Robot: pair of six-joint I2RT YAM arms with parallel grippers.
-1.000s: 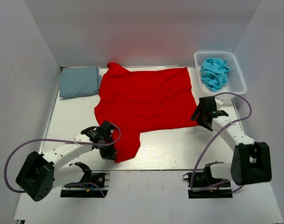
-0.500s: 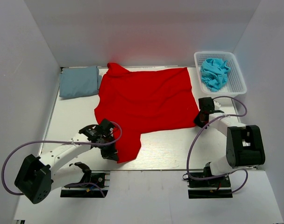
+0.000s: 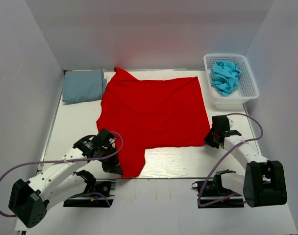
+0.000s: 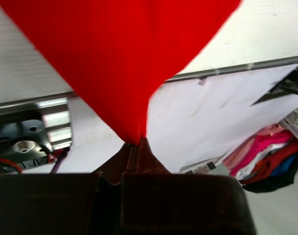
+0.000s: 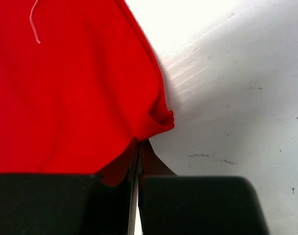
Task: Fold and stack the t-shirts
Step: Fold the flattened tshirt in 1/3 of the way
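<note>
A bright red t-shirt [image 3: 151, 112] lies spread over the middle of the table. My left gripper [image 3: 114, 165] is shut on its near-left corner, and the red cloth [image 4: 124, 63] hangs taut from the pinched tips [image 4: 135, 143]. My right gripper [image 3: 211, 139] is shut on the shirt's near-right corner [image 5: 156, 125], where the cloth bunches at the tips [image 5: 139, 143]. A folded grey-blue t-shirt [image 3: 83, 85] rests at the back left. A crumpled turquoise t-shirt [image 3: 224, 76] sits in the basket.
The white mesh basket [image 3: 249, 84] stands at the back right. White walls close in the table on three sides. The arm bases [image 3: 90, 188] and cables sit along the near edge. Bright clothing [image 4: 266, 156] lies off the table in the left wrist view.
My right gripper closed on the red shirt's near-right corner. Both arms drew towards the near edge, and the shirt now lies flatter and more stretched.
</note>
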